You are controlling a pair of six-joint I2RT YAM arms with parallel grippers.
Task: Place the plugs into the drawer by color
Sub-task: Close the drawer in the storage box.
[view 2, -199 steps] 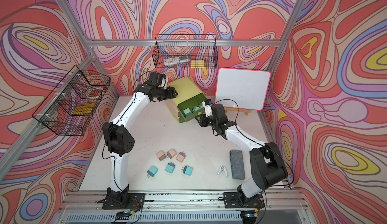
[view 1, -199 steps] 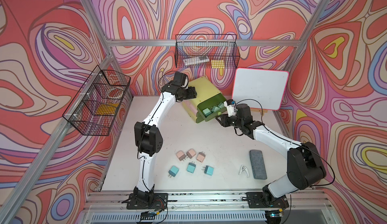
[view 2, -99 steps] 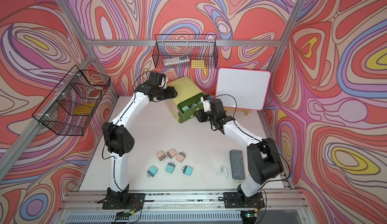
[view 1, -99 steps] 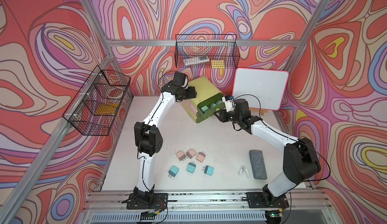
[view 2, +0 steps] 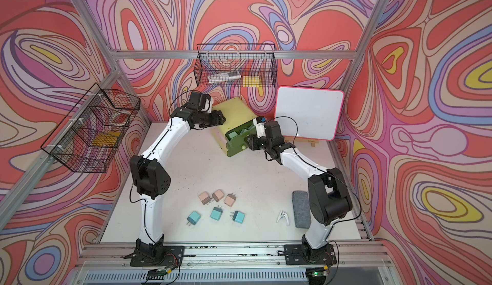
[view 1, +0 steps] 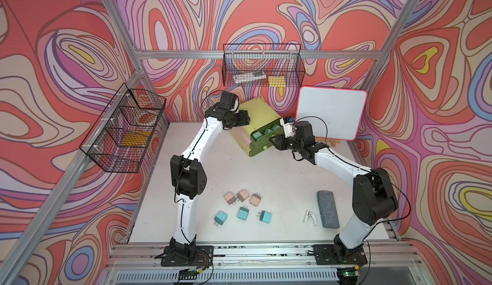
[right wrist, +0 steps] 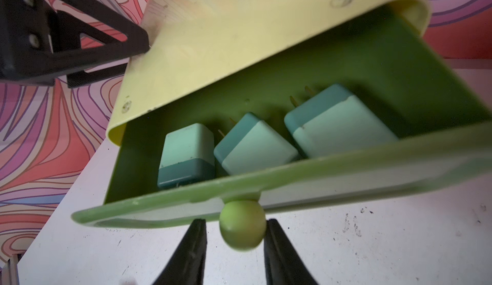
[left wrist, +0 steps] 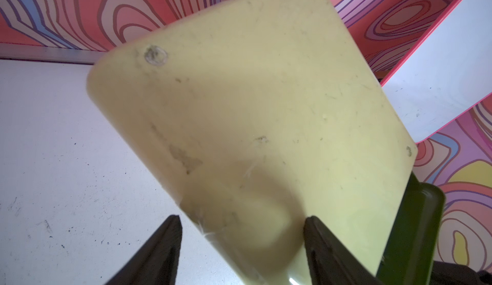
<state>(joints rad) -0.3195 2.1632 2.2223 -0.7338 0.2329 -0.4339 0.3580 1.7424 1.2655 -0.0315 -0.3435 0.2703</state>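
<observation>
Right gripper (right wrist: 236,221) has pushed in toward the drawer chest (view 1: 255,110) vs a sec ago, and the open drawer (right wrist: 346,174) has slid part way back into the shell w/ it. Left gripper (left wrist: 242,218) and the loose plugs haven't budged.

Now: we see the right one's fingers either side of the pale green knob (right wrist: 242,229) on that drawer front, not clamped tho. One finger touches the ball and the other shows a sliver of table between, so we call it loose around the knob. Straight ahead of it, inside the drawer, three green plugs (right wrist: 255,142) sit side by side. Two have prongs pointing away from the gripper, and one has its dark end toward the drawer front.

Left gripper is open at the side edge of the chest's yellow top panel, fingers wide apart, on the far side of the chest from the right gripper.

Other plugs are well apart from both grippers, back toward the arm bases: three pink plugs (view 1: 242,195) in a row, w/ three teal plugs (view 1: 243,213) just beyond them. White clip (view 1: 308,215) and grey eraser (view 1: 328,209) lie on the right arm's side, also far from its gripper. Whiteboard (view 1: 330,116) stands near the right gripper's wrist.
</observation>
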